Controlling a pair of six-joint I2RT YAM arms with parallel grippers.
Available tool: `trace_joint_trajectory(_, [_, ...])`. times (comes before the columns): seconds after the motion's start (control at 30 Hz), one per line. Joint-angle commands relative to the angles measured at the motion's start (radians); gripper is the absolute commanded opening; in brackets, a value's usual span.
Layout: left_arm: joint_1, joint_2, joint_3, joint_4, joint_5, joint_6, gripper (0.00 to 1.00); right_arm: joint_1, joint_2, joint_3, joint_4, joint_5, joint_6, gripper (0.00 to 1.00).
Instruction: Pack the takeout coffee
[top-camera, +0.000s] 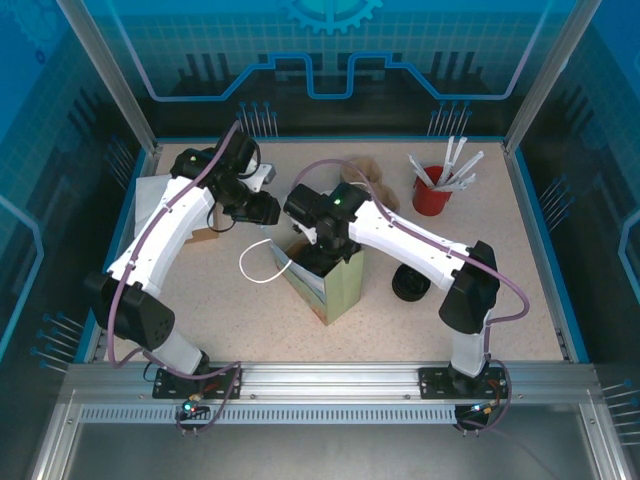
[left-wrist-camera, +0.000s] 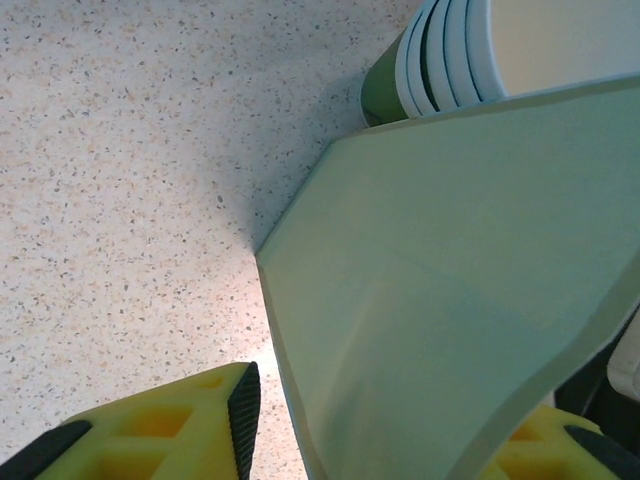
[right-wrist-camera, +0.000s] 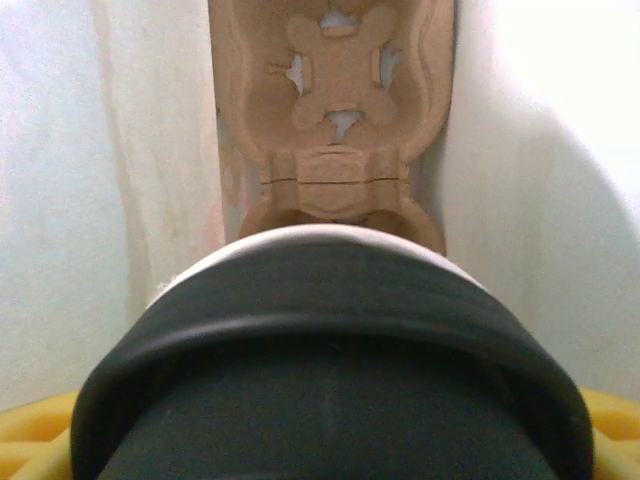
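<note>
Now, leftmost: the left gripper (left-wrist-camera: 390, 440) has its yellow fingers (left-wrist-camera: 225, 420) on either side of a pale green flat panel (left-wrist-camera: 450, 300), with a nested stack of cups (left-wrist-camera: 450, 45) just beyond it. We cannot tell whether those fingers pinch the panel or merely straddle it.

Mid-table, the paper bag (top-camera: 340, 290) stands upright, and the right gripper (top-camera: 320, 238) is down in its mouth. In the right wrist view the takeout coffee (right-wrist-camera: 330, 380), dark with a pale rim, sits between that gripper's own yellow fingers, which we read as clenched on it. White bag walls flank it, and a brown pulp cup carrier (right-wrist-camera: 340, 150) lies deeper in the bag beyond it. So the coffee is inside the bag, and by our judgement not yet seated.

Handling note: we expect the paper cup to be light, with a wall that gives. Squeezed hard it could buckle, and any liquid would make tilting risky. The best hold is across the body just under the stiffer rim, kept upright.

To the right, a stack of black lids (top-camera: 410, 285) and a red cup of white straws or cutlery (top-camera: 432, 195) stand apart from the bag.
</note>
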Motion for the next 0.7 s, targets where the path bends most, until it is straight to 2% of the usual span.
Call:
trace_joint_trajectory(0.0, [-0.006, 0.013, -0.025, -0.015, -0.041, 0.012, 0.43, -0.01, -0.009, -0.031, 0.021, -0.01, -0.017, 0.76])
trace_joint_trajectory(0.67, [-0.005, 0.036, -0.022, -0.021, -0.08, 0.015, 0.46, -0.013, -0.013, -0.165, 0.104, -0.007, -0.066, 0.76])
